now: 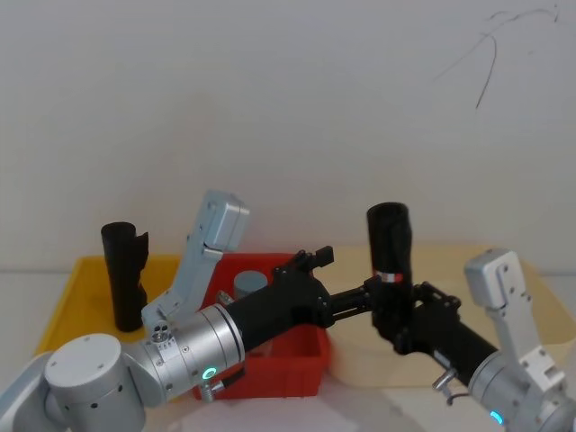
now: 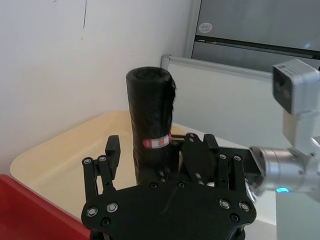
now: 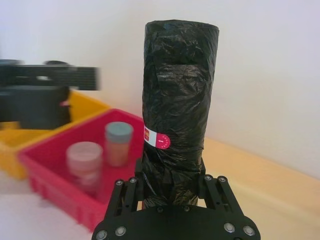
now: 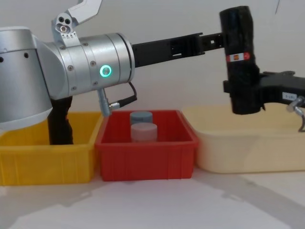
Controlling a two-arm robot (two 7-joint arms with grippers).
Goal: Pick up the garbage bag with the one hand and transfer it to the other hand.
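My left gripper (image 2: 152,147) is black, with a flat plate that carries small silver screws (image 2: 112,207) in pairs. Behind it, my left wrist (image 4: 90,64) is a thick silver cylinder with a green glowing ring (image 4: 105,71). A thin black cable (image 4: 123,100) comes from a metal plug under it. A pale grey angular bracket (image 1: 209,236) is fixed on this wrist.

My right gripper (image 3: 172,180) is black too, with the same kind of screws and a small white sticker (image 4: 289,96). My right wrist (image 1: 513,396) is silver, with a bluish ring (image 1: 497,416) and a second bracket (image 1: 500,292), also pale grey.
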